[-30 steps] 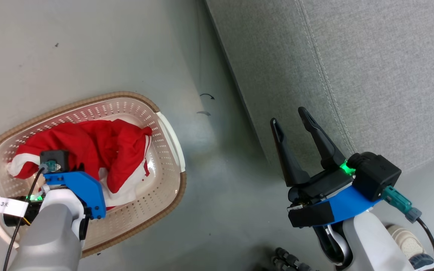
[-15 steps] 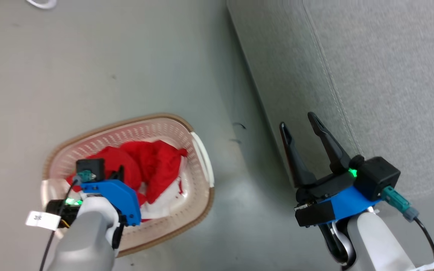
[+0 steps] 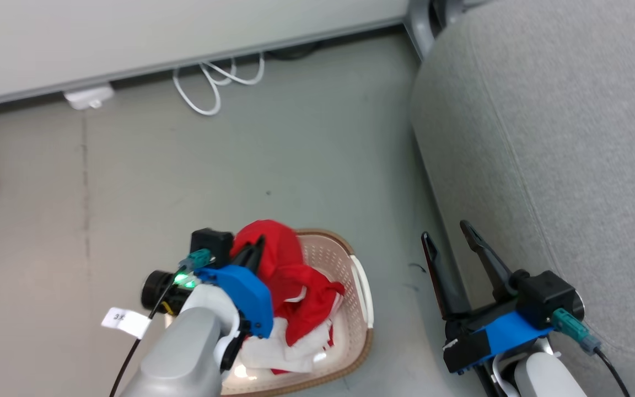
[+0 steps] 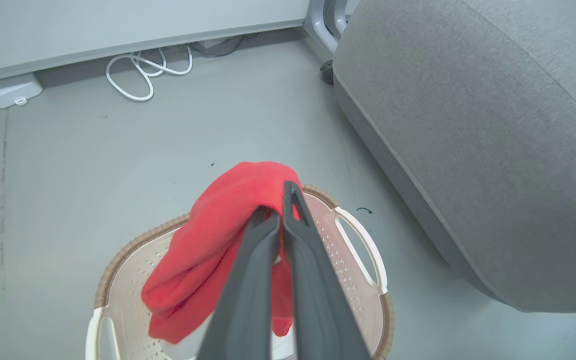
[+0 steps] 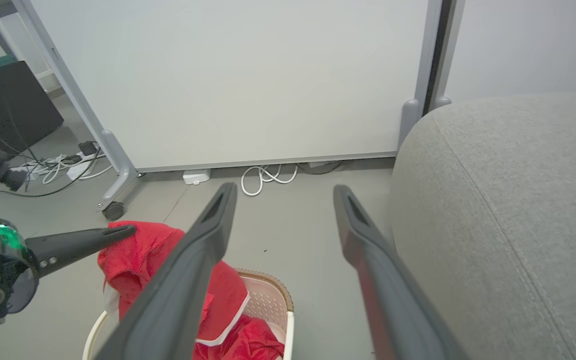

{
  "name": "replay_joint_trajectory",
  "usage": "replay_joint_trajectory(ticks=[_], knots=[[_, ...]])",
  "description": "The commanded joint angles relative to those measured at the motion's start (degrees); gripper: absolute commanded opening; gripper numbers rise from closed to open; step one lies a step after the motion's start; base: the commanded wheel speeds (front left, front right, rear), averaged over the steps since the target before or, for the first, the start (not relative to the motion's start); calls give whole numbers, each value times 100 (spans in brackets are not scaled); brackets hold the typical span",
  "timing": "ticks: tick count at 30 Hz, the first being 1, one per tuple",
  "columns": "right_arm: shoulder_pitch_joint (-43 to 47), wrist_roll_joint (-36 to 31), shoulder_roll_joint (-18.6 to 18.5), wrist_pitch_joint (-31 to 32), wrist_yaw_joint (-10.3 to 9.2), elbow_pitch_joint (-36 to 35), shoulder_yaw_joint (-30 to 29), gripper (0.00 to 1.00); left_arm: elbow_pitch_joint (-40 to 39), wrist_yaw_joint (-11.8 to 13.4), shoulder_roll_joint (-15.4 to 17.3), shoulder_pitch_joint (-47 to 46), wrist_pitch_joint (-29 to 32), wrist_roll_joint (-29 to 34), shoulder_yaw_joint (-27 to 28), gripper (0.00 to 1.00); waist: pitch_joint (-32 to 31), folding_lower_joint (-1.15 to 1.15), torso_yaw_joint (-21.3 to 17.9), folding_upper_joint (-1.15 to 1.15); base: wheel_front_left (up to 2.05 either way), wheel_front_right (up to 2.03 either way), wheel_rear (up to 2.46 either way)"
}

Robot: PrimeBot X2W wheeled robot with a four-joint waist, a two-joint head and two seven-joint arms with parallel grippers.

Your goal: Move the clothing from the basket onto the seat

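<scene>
A small white tag (image 3: 124, 321) hangs on the cable by the left wrist. Its mark begins with a 3, and the rest is too blurred to read. Just beyond it, the left claw (image 4: 277, 207) has its two dark fingers pressed together on a fold of the clothing (image 3: 287, 270), pinching one bright red garment. That piece is held up above the rim and hangs down in soft folds into the basket (image 3: 333, 258). More red cloth with white edging lies crumpled beneath it, inside the cream perforated walls under the brown woven-look rim. The basket stands on the grey floor (image 3: 130, 193), near the seat but apart from it. The right claw (image 3: 445, 231) hangs over the strip of floor between them with its fingers spread wide and nothing in them. The seat (image 3: 543, 138) is a big light grey cushion with a rounded edge and a stitched seam. Further off, a looped white cable (image 3: 213, 82) and a white plug block (image 3: 89, 96) lie at the foot of a pale panel (image 3: 130, 33) on wheels.
</scene>
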Motion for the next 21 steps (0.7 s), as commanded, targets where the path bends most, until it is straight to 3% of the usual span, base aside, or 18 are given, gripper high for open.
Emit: replay_joint_trajectory(ticks=[1, 8, 21], knots=[[82, -20, -18, 18, 4, 13, -32, 100, -146, -3, 3, 11, 9, -88, -116, 0, -432, 2, 400, 0, 0, 0, 0], [365, -132, -20, 198, 4, -84, -45, 100, -1043, -5, 1, -328, -35, -566, -806, 0, -832, 2, 645, 0, 0, 0, 0], [608, -112, -19, 375, 4, -175, 61, 100, -1981, 111, 3, -1120, -18, -865, -1382, 0, -1218, 2, 585, 0, 0, 0, 0]])
